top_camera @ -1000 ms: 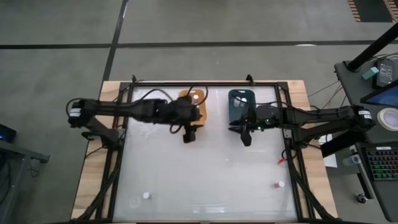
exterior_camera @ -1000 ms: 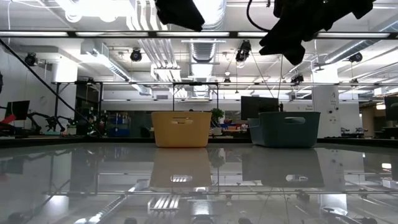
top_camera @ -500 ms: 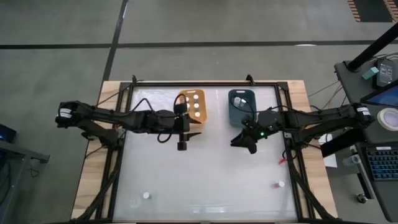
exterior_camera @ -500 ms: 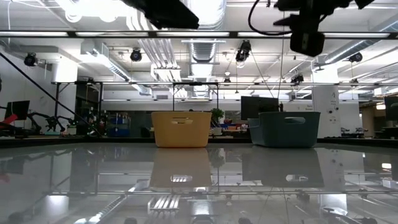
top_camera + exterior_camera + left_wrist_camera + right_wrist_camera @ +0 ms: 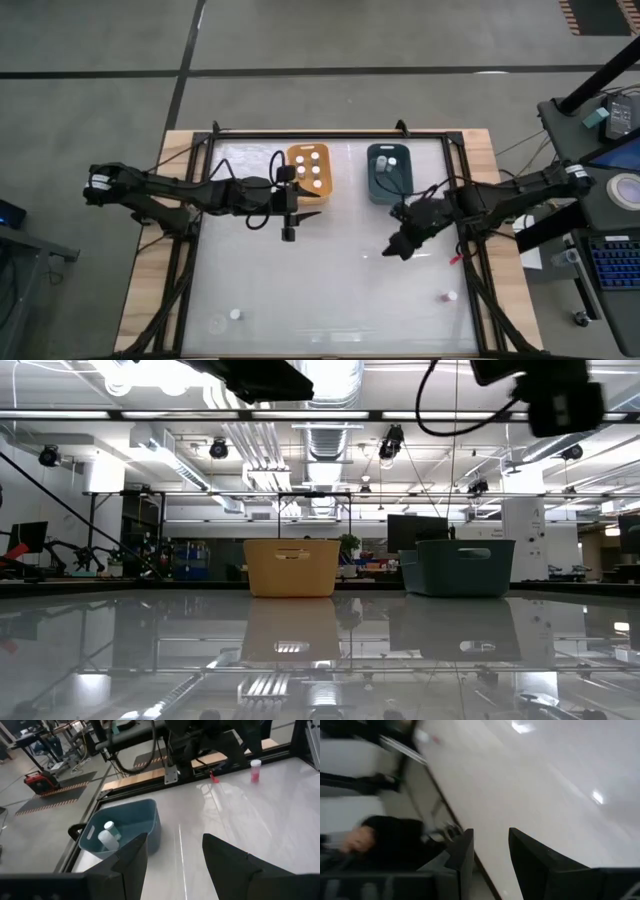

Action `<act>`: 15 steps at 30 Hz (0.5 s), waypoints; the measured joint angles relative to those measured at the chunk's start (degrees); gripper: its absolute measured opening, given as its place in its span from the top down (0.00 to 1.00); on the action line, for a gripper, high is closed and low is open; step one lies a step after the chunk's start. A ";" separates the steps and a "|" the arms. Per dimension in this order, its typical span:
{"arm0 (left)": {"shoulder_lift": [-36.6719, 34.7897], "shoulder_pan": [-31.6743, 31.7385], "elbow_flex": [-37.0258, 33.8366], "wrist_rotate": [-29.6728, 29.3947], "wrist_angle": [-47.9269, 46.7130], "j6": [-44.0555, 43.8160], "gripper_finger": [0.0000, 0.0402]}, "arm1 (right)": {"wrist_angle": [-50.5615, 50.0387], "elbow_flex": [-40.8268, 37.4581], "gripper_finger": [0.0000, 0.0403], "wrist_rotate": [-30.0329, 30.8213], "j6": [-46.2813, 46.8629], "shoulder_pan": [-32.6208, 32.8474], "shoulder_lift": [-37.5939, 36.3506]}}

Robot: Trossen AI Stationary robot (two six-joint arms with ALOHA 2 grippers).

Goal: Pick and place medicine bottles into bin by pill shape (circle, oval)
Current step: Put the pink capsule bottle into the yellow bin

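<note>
The right gripper (image 5: pixel 398 247), fingers spread and empty, should descend squarely over the pink white-capped medicine bottle (image 5: pixel 450 296), well away from the teal plastic bin (image 5: pixel 389 172).

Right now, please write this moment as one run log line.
left gripper: open, empty | right gripper: open, empty | orange bin: five bottles | blue bin: two bottles

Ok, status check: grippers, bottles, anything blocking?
Left gripper open, empty, beside orange bin. Right gripper open, empty, mid-table below teal bin. Two bottles loose at near edge. Nothing blocking.
</note>
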 joint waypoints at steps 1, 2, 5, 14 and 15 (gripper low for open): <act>-0.01 0.00 -0.01 0.00 0.02 0.00 0.57 | -2.97 1.04 0.72 -0.02 1.20 0.93 0.78; -0.01 0.00 -0.01 0.00 0.01 0.02 0.57 | -6.16 2.16 0.72 -0.06 2.16 1.98 1.67; -0.05 0.00 -0.01 0.00 -0.21 0.02 0.57 | -15.72 5.40 0.72 -0.05 5.60 5.13 4.83; -0.05 0.00 -0.01 0.00 -1.08 -0.09 0.57 | -27.16 11.16 0.72 -0.39 15.64 15.78 13.00; -0.05 0.00 -0.01 0.00 -1.27 -0.11 0.57 | -27.11 11.33 0.72 -0.46 17.00 17.09 13.47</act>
